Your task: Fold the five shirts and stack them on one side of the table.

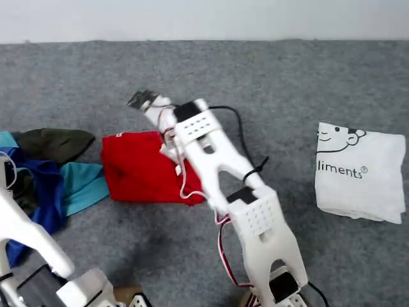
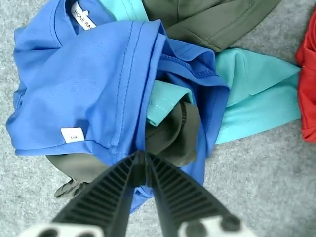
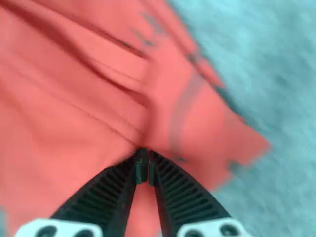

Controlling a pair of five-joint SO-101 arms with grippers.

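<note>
On grey table [image 1: 287, 83]: one red shirt [image 1: 137, 173], one white shirt [image 1: 361, 173], three heaped shirts [image 1: 45, 179]

At the right, well apart from the rest, white shirt [image 1: 361, 173] folded into a flat square, dark print facing up. Left of centre, red shirt [image 1: 137, 176] roughly folded into a wide rectangle, creased, edges uneven. At the left edge, a loose heap: blue shirt [image 1: 38, 192] crumpled, neck label showing; teal shirt [image 1: 80, 185] spilling out rightward, just beside the red one; olive shirt [image 1: 54, 142] bunched at the far side.
</note>
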